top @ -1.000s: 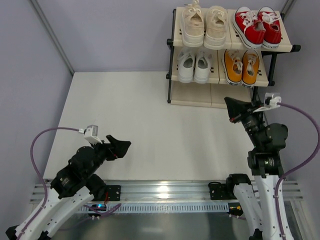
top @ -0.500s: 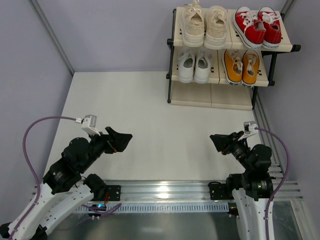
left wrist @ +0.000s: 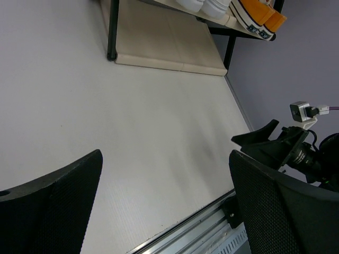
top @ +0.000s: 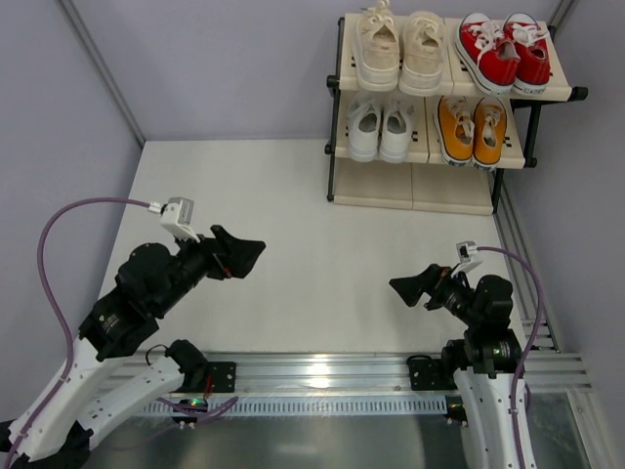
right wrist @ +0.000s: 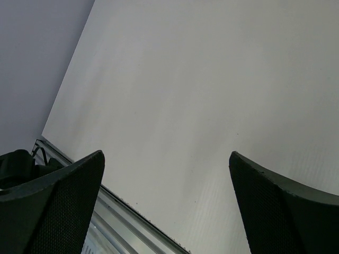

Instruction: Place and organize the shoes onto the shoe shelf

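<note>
shoe shelf (top: 410, 186) sitting at 1 o'clock | cream-beige sneakers (top: 398, 51) and red sneakers (top: 503, 51) resting on top tier, white sneakers (top: 379, 130) and orange-yellow sneakers (top: 473, 129) on middle | left gripper (top: 249, 252) at 8, right gripper (top: 402, 285) at 5, both gaping wide, carrying nothing | likely idling: nothing left to load

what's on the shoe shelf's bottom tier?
Bare cream panels on the bottom tier; no shoes visible. Its rear is covered by the middle tier holding the white pair and orange pair.
</note>
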You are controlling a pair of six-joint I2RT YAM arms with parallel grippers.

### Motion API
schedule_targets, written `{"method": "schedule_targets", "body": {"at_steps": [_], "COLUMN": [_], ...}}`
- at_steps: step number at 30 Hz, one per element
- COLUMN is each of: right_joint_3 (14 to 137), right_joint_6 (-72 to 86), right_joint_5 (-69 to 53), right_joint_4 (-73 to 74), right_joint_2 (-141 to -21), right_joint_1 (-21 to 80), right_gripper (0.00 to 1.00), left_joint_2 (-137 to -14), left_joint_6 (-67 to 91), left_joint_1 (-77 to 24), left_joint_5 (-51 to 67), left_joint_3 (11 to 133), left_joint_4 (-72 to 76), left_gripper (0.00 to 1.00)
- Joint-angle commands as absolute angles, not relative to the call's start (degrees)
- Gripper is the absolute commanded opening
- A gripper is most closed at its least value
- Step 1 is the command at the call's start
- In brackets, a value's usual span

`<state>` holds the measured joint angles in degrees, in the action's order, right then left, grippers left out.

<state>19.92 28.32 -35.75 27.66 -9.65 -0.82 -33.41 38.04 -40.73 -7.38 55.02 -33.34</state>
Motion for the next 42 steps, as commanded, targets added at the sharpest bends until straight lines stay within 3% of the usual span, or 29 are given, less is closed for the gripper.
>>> {"method": "schedule_targets", "body": {"at_steps": [1,13,31,42], "right_joint_3": [18.4,17.4,17.6,19.3], "right_joint_6": [29.8,31.1,30.3,31.4], "right_joint_5": [-38.7,-39.5,-39.0,-37.7], "right_joint_4": [25.7,23.1,30.2,31.9], "right_joint_2": [-10.4,-11.4,-4.9,-5.0], "right_joint_1": [-0.6,-0.6,-0.6,-0.6], "right_gripper": [1.0,1.0,1.0,1.0], "left_joint_2": [-36.6,-45.2,-45.4,-41.7], "left_joint_6": [34.7,29.4,32.5,33.2], "left_joint_1": [-40.6,-40.6,-40.6,-40.7], "left_joint_5": [-4.8,-6.8,-5.4,-18.0], "left_joint_3": [58.5,71.2,66.1,65.6], "left_joint_4": [-30.1,-34.4,-29.5,-31.6], "left_gripper": [1.0,1.0,1.0,1.0]}}
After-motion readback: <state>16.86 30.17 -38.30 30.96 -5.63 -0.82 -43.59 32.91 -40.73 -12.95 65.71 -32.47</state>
